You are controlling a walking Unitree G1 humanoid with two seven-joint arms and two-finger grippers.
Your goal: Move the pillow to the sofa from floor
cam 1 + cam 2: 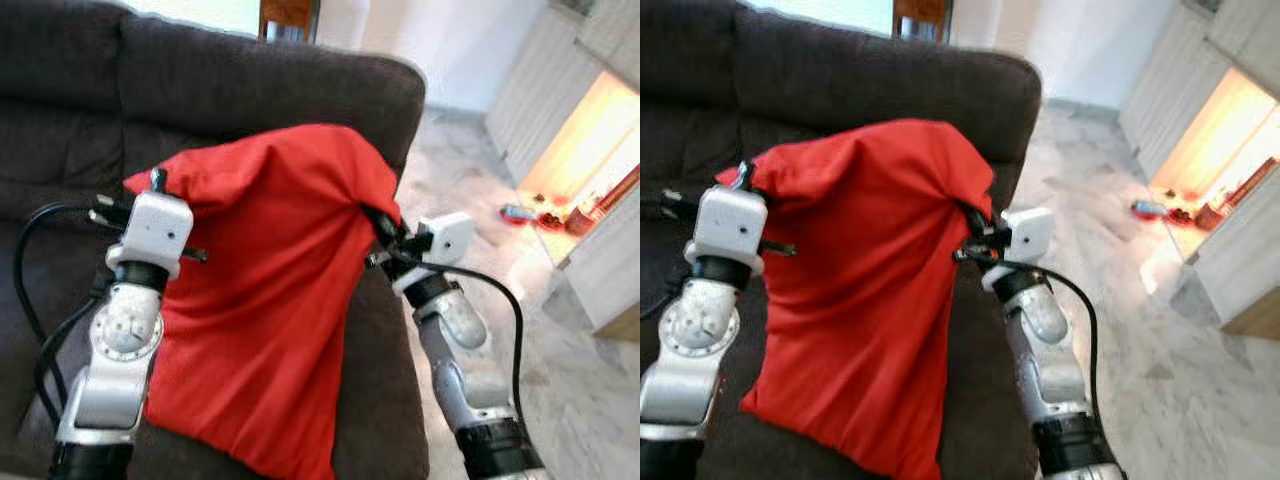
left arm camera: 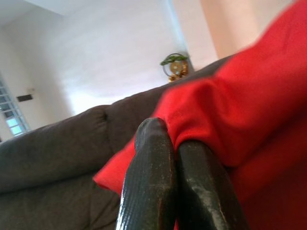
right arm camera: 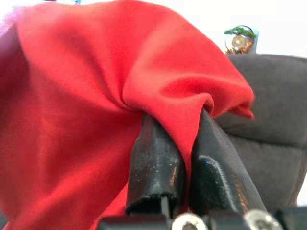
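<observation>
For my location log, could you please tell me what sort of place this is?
Most likely a home living room: a dark grey fabric sofa, a polished marble-look tile floor, and pale cabinet doors along the wall.

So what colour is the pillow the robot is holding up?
The pillow is plain bright red, no pattern. It shows best in the left eye view.

Pillow point(image 1: 265, 300): red woven cloth, matt, creased where pinched. Sofa point(image 1: 250, 80): dark grey fabric, nubby matt weave. Left gripper point(image 2: 175, 143) fingers: black plastic, glossy (scuffed). Floor point(image 1: 470, 180): polished marble-look tile, veined, shiny.
</observation>
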